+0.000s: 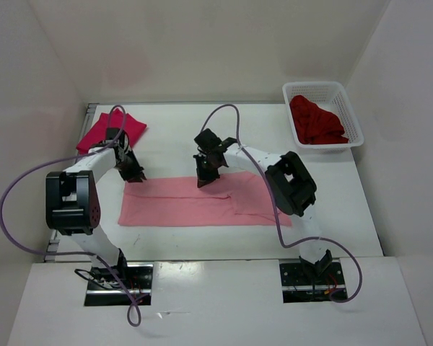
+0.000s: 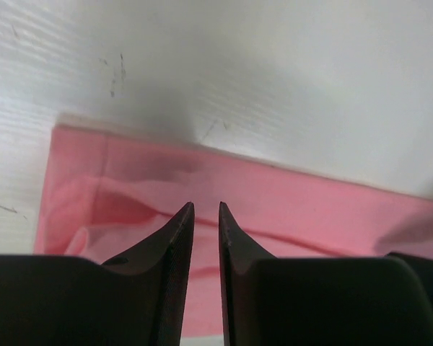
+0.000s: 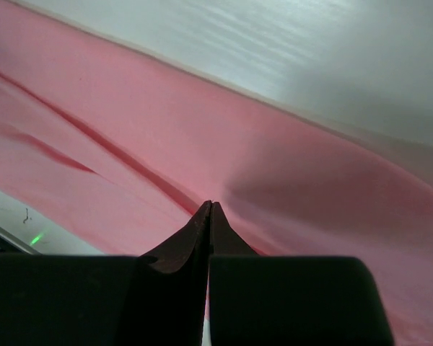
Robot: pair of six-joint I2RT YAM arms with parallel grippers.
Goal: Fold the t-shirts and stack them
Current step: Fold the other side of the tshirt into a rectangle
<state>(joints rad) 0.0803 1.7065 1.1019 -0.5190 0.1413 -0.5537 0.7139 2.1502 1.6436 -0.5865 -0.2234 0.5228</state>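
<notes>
Pink shirt (image 1: 195, 205) mid-fold, lying as a long strip across the middle of the counter (image 1: 180, 140).

The right claw (image 1: 205, 180) is shut but empty just over the cloth near the strip's upper edge, with creases running under its tips. The left claw (image 1: 135, 174) sits at the upper-left corner, jaws narrow with a slit between them, gripping nothing that shows. Next, I judge, each claw must close on the cloth so both can carry that edge over evenly. The magenta shirt (image 1: 94, 133) lies folded at upper left. The maroon shirt (image 1: 316, 121) is heaped in the basket (image 1: 352, 115) at upper right. The counter is white and faintly scuffed, with plain white walls (image 1: 202, 50) on three sides.
</notes>
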